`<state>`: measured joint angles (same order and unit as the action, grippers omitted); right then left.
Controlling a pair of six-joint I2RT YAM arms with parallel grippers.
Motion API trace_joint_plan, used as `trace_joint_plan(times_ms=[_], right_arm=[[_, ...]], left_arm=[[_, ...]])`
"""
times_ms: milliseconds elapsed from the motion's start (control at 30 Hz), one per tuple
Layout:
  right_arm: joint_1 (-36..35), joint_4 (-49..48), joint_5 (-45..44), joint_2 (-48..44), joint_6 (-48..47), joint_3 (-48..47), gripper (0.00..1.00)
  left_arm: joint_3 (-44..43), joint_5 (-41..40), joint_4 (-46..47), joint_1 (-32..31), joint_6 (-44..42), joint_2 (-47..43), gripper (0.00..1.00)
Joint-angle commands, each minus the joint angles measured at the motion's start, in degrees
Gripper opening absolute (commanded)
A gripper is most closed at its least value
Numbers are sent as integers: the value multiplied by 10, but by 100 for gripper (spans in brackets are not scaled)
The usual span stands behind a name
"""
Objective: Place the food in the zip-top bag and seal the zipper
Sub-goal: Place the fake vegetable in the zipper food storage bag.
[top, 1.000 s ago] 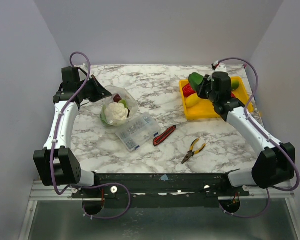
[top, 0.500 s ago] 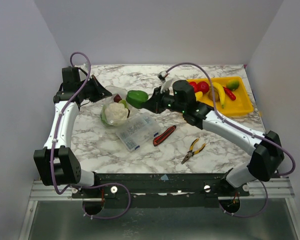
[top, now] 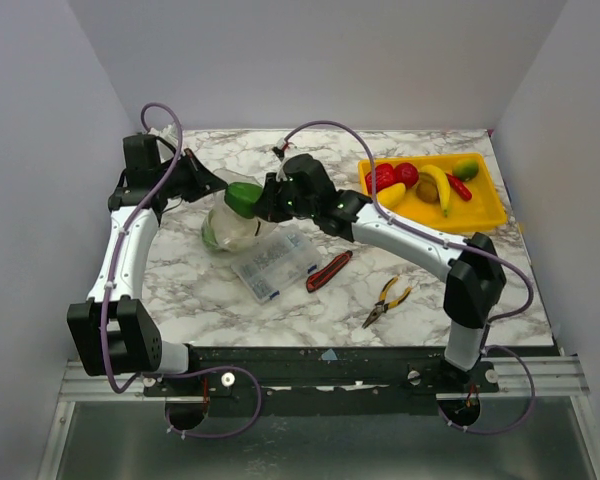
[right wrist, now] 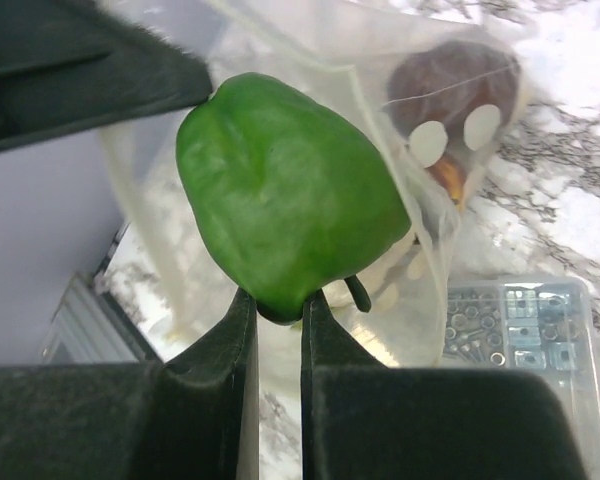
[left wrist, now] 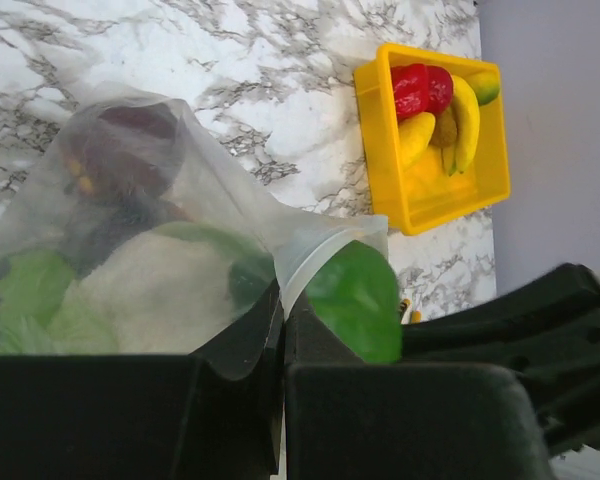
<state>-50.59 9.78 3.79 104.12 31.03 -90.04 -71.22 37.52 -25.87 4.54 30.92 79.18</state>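
Note:
The clear zip-top bag (top: 230,222) lies at the table's left, holding a white cauliflower (left wrist: 150,290) and a dark maroon piece (left wrist: 120,150). My left gripper (top: 208,184) is shut on the bag's mouth edge (left wrist: 310,245) and holds it up. My right gripper (top: 263,201) is shut on a green pepper (top: 242,197) and holds it at the bag's mouth; the pepper fills the right wrist view (right wrist: 290,200) and shows in the left wrist view (left wrist: 355,300). More food lies in the yellow tray (top: 480,213). The zipper strip is not distinguishable.
A clear compartment box (top: 275,262) sits just in front of the bag. A red-black utility knife (top: 328,271) and yellow-handled pliers (top: 386,301) lie nearer the front. The yellow tray holds red pieces (top: 394,176), a banana (top: 438,186) and a green piece (top: 466,168).
My right arm swung from the yellow tray leftward across the table with the green pepper, reaching the bag's mouth. The left gripper stayed holding the bag.

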Motion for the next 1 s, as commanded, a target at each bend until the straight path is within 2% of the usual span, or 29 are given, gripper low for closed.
trace_joint_plan(times_ms=[0, 333, 367, 433, 533, 667, 967], right_arm=[[-5, 69, -93, 53, 57, -57, 0], [-9, 41, -180, 129, 82, -129, 0], [-9, 35, -190, 137, 81, -134, 2], [-9, 41, -206, 156, 76, -149, 14], [-9, 45, -203, 160, 64, -153, 36], [-9, 23, -177, 128, 40, -116, 50], [-9, 17, -147, 34, 8, -31, 58]], left_arm=[[2, 78, 46, -19, 12, -23, 0], [4, 105, 60, -37, 19, -17, 0], [4, 105, 58, -37, 19, -17, 0], [1, 99, 49, -38, 14, -15, 0], [1, 88, 38, -37, 12, -13, 0], [-9, 67, 12, -36, 5, -4, 0], [-3, 49, 8, -16, 11, -10, 0]])
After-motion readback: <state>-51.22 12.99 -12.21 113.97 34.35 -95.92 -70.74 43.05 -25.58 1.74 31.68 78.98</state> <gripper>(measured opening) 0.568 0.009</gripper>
